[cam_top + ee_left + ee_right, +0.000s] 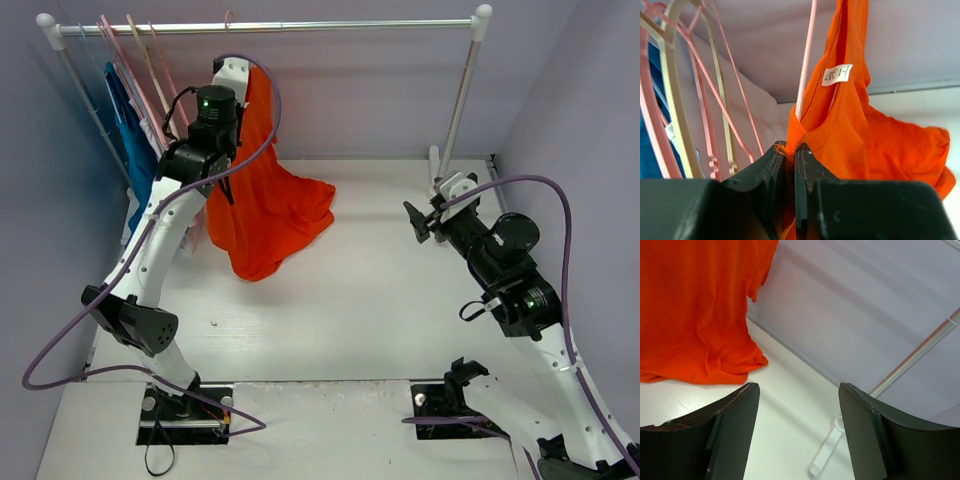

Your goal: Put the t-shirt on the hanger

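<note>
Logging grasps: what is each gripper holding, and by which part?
The left gripper pinches the t-shirt at its ribbed neck edge. The right gripper is open and holds nothing.

Far-left corner of the desk crowded: spare hangers (147, 65) and a blue garment (135, 150) are hung at the left end of the rail (350, 24); the t-shirt (265, 200) is draped just beside them, from rail down to desk, its hem spread toward the middle; the collar is clamped by the left gripper (790, 150), with the hanger (806, 65) wire pressed against the cloth just above the fingers, so no gap is seen there; the rail's right stretch is bare; its right post (462, 95) is stood at the far-right corner, near the right gripper (798, 386), jaws apart; the desk (380, 300) middle and near edge between the arm bases are unobstructed.
</note>
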`<state>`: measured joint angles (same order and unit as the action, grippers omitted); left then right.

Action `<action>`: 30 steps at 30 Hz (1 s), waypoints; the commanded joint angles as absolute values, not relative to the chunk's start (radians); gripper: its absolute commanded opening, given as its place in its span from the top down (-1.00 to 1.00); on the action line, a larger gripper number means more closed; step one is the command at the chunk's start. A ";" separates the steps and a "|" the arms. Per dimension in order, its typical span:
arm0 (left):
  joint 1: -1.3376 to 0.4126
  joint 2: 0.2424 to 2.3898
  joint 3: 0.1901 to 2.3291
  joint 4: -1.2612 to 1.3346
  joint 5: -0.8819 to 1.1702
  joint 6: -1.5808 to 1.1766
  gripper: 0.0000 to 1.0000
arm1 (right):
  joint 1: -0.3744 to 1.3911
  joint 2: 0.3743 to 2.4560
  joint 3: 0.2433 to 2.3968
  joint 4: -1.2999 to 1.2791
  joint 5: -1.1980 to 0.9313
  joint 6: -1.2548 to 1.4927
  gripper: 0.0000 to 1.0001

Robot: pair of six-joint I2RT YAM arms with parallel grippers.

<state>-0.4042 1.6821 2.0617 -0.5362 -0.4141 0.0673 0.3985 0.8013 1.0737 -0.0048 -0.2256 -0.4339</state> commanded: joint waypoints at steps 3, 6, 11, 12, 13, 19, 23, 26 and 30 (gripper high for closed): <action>-0.407 1.603 2.048 -0.434 -0.449 0.064 0.49 | 0.393 0.802 1.075 0.048 -0.202 -0.414 -0.32; -0.407 1.595 2.055 -0.431 -0.449 0.072 0.02 | 0.391 0.805 1.074 0.051 -0.195 -0.390 -0.33; -0.407 1.582 2.118 -0.465 -0.436 0.068 -0.26 | 0.393 0.819 1.084 0.051 -0.138 -0.338 -0.50; -0.407 1.572 2.131 -0.494 -0.430 0.058 -0.27 | 0.393 0.822 1.089 0.049 -0.126 -0.325 -0.55; -0.407 1.562 2.137 -0.506 -0.420 0.037 -0.28 | 0.391 0.825 1.101 0.034 -0.111 -0.312 -0.70; -0.407 1.349 1.995 -0.630 -0.278 -0.115 -0.31 | 0.393 0.903 1.189 -0.159 -0.011 -0.183 -0.97; -0.408 1.185 1.693 -0.687 -0.183 -0.195 -0.31 | 0.391 0.864 1.125 -0.149 0.049 -0.069 -1.00; -0.408 1.048 1.544 -0.727 -0.178 -0.242 -0.32 | 0.393 0.816 1.060 -0.127 0.113 -0.032 -1.00; -0.408 0.884 1.306 -0.790 -0.198 -0.291 -0.32 | 0.391 0.785 1.009 -0.173 0.137 -0.017 -1.00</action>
